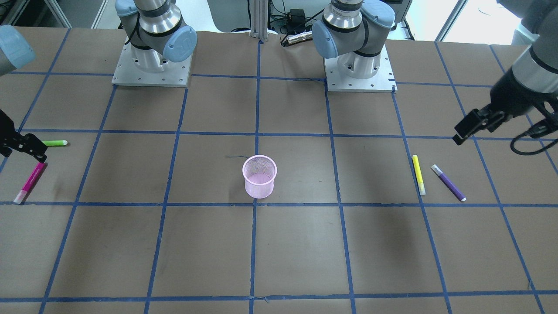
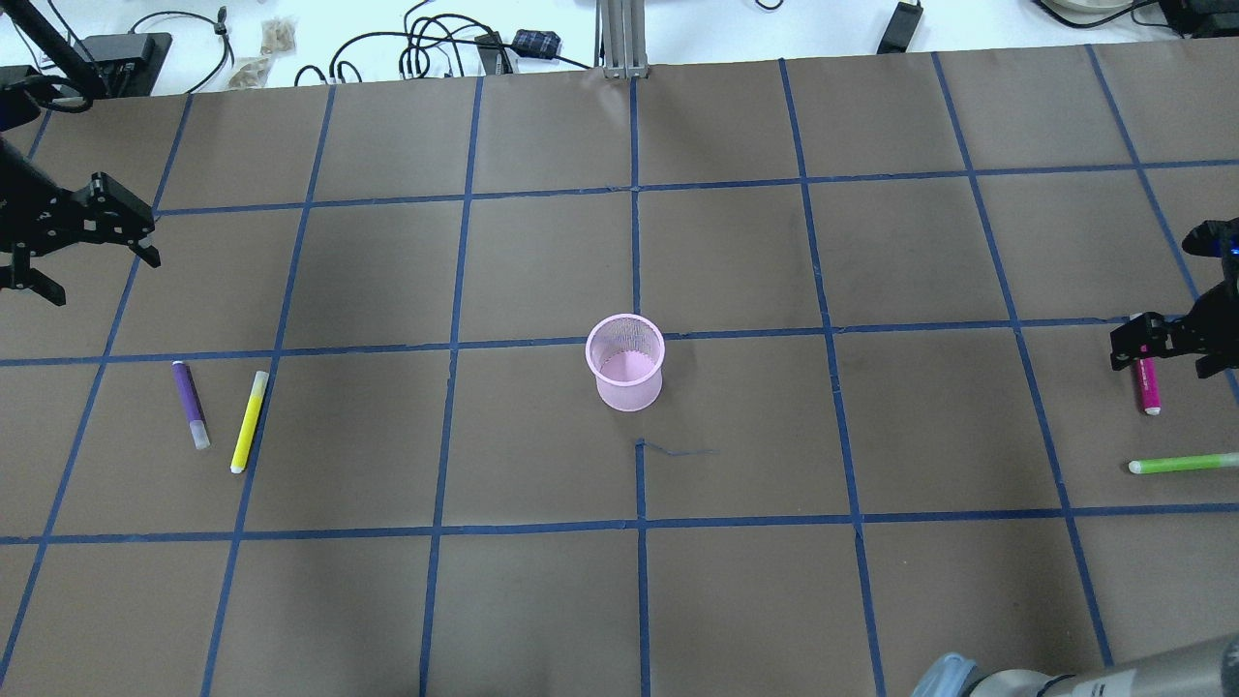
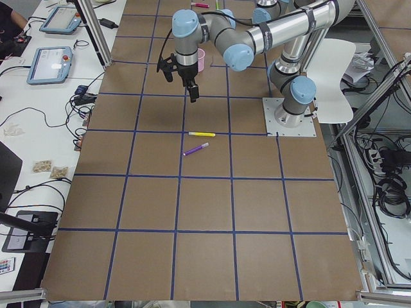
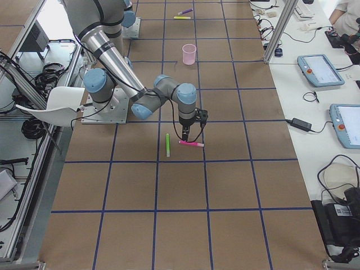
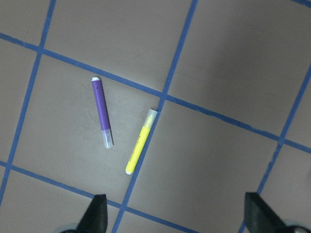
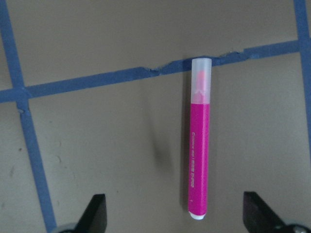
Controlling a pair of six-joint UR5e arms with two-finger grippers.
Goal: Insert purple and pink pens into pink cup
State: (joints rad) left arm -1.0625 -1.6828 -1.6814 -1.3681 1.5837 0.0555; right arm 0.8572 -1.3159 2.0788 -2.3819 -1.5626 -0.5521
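The pink mesh cup [image 1: 259,176] stands upright and empty mid-table, also in the overhead view [image 2: 625,363]. The purple pen [image 1: 448,182] lies flat on the robot's left side [image 2: 190,404]. My left gripper [image 1: 468,127] is open and empty, held high over the table; the left wrist view shows the pen [image 5: 100,109] ahead of the open fingers. The pink pen [image 1: 29,182] lies flat on the robot's right side [image 2: 1148,382]. My right gripper [image 2: 1162,360] is open, low over one end of it; the right wrist view shows the pen [image 6: 200,145] between the fingers.
A yellow pen [image 1: 419,174] lies beside the purple one [image 2: 249,421]. A green pen [image 1: 54,142] lies near the pink pen [image 2: 1183,464]. Brown paper with blue tape lines covers the table. The two arm bases [image 1: 152,65] stand at the robot's edge.
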